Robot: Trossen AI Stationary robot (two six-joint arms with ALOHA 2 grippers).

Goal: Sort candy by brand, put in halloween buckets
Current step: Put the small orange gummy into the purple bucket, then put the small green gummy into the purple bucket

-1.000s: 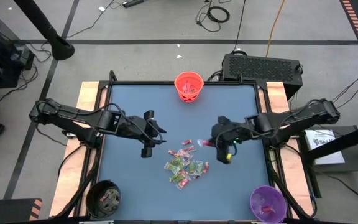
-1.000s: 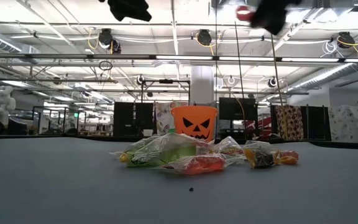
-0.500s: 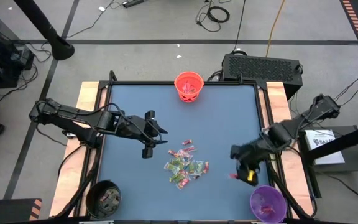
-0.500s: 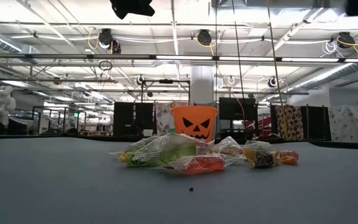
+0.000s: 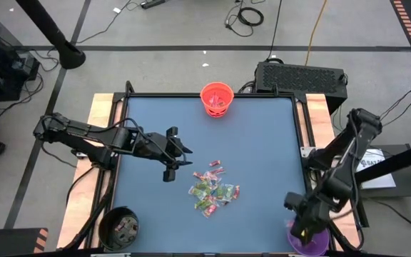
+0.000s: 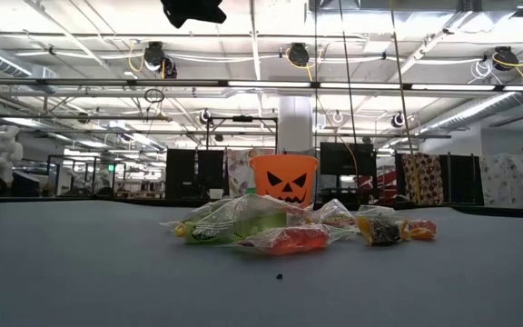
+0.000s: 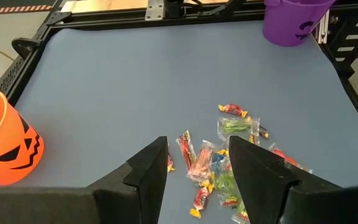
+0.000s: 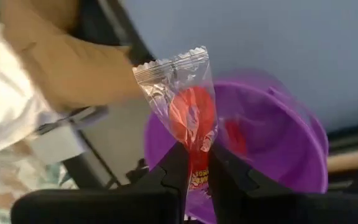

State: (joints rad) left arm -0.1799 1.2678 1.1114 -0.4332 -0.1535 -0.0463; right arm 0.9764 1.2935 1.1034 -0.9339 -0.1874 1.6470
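A pile of candy (image 5: 212, 189) in shiny red, green and pink wrappers lies at the table's middle. My left gripper (image 5: 180, 158) hovers open just left of the pile and touches nothing. In its wrist view the pile (image 7: 222, 168) lies past its gripper (image 7: 197, 171). My right gripper (image 5: 300, 230) hangs over the purple bucket (image 5: 311, 241) at the near right corner, shut on a red candy (image 8: 191, 115). The orange bucket (image 5: 217, 98) stands at the far edge. The black bucket (image 5: 120, 227) stands at the near left corner. My right gripper pinches one end of the red candy's clear wrapper (image 8: 196, 163) between its two fingers. The rest of the candy sticks out past the fingertips. The fingers slant steeply down, and the candy is clear of everything above the purple bucket's mouth (image 8: 260, 143).
Red sweets lie inside the purple bucket (image 8: 235, 137), and sweets also show in the orange and black buckets. A black box (image 5: 302, 75) stands behind the table's far right corner. Bare blue tabletop (image 5: 262, 135) spreads around the pile.
My right gripper has swung from just right of the pile toward the table's near right corner, carrying the red candy. It has rolled and tipped more steeply down, and now hangs over the purple bucket.
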